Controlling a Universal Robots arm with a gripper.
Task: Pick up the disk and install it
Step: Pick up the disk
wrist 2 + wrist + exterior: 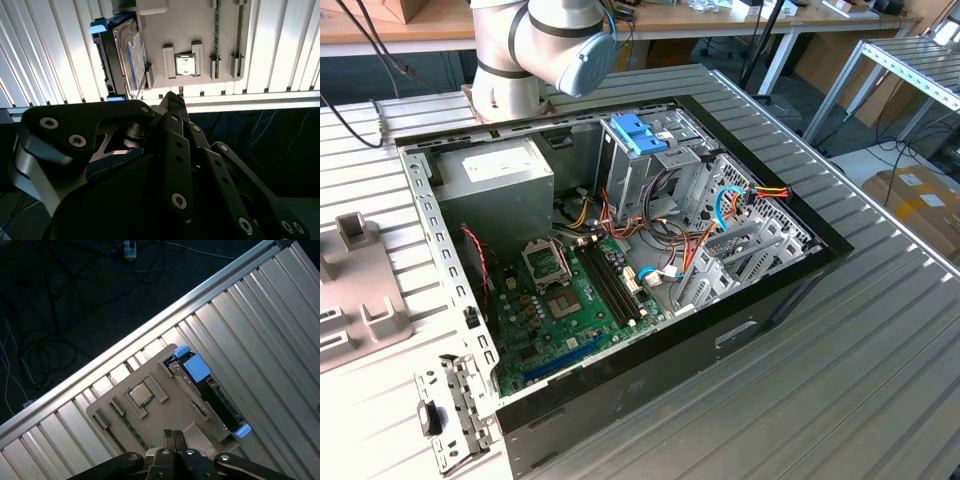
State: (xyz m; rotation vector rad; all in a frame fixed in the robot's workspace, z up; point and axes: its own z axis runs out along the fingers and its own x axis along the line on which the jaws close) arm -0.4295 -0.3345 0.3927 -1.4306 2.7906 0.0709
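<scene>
Hovering: we see our gripper (173,434) over the tray (175,412).
Fingers (169,439): pressed together, empty.
Disk (210,390): on edge in the tray's slot, so graspable.

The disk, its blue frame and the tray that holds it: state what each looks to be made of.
The disk: probably a bare metal casing, going by the dull silver sheen on its face. Its blue frame: plastic, judging by the even bright colour and moulded shape. The tray: matte beige-grey with moulded pockets, likely plastic, though painted metal cannot be ruled out.
</scene>
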